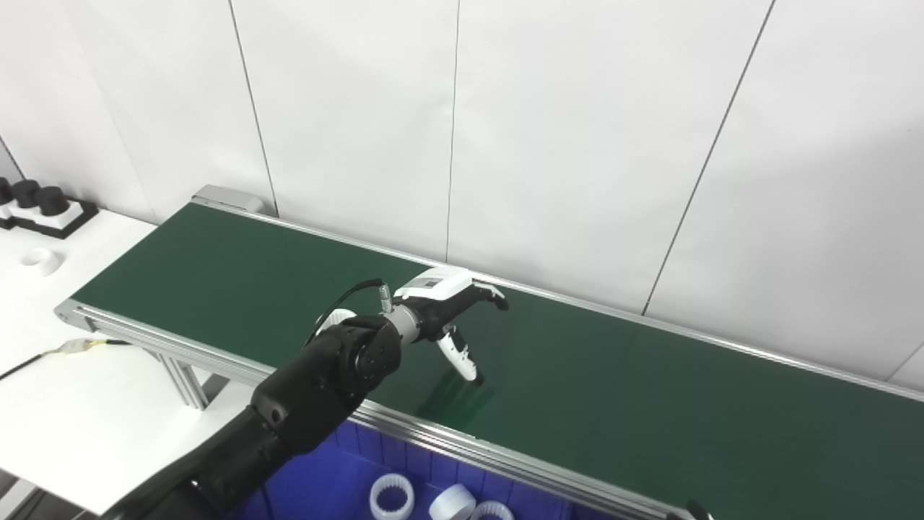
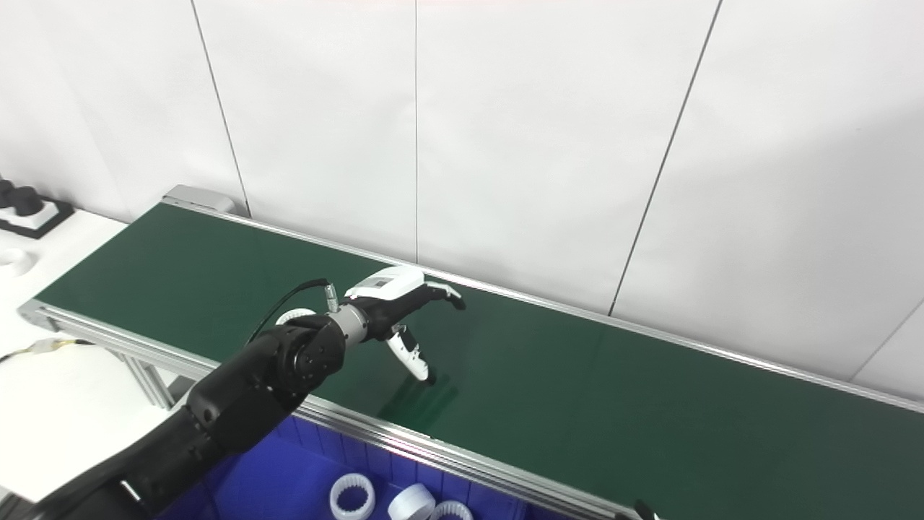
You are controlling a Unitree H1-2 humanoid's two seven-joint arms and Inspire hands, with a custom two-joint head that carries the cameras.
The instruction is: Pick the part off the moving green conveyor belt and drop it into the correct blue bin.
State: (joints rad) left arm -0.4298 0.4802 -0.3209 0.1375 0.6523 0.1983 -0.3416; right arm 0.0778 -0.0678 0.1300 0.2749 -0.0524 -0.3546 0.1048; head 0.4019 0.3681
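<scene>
The left hand (image 1: pixel 451 314) is extended over the green conveyor belt (image 1: pixel 650 390), its arm entering from the lower left. The fingers (image 1: pixel 491 295) are spread and point along the belt toward the right; the thumb (image 1: pixel 462 357) angles downward toward the belt surface. The hand holds nothing.

A white ring-shaped part (image 1: pixel 338 318) lies on the belt just behind the hand, on the wrist side. The forearm and a black cable cover most of it, so only its upper edge shows, and its exact shape cannot be confirmed. The part is not between the fingers.

The blue bin (image 1: pixel 339 469) sits below the near rail of the belt, beneath and on the near side of the hand. Its side wall below the rail is divided by ribs. It contains three white ring parts: a toothed ring (image 1: pixel 391 497) lying flat, a second ring (image 1: pixel 453 502) beside it to the right, and a third (image 1: pixel 492 511) touching the second and cut off by the lower picture edge. All three lie close together.

The right hand is almost wholly out of view; only a dark tip (image 1: pixel 696 510) appears at the bottom edge, right of the bin, and its state cannot be told.

On the white table (image 1: pixel 65 404), far to the left of the hand, stand a black-and-white holder with dark cylinders (image 1: pixel 40 206) and a small white ring (image 1: pixel 40 258).
</scene>
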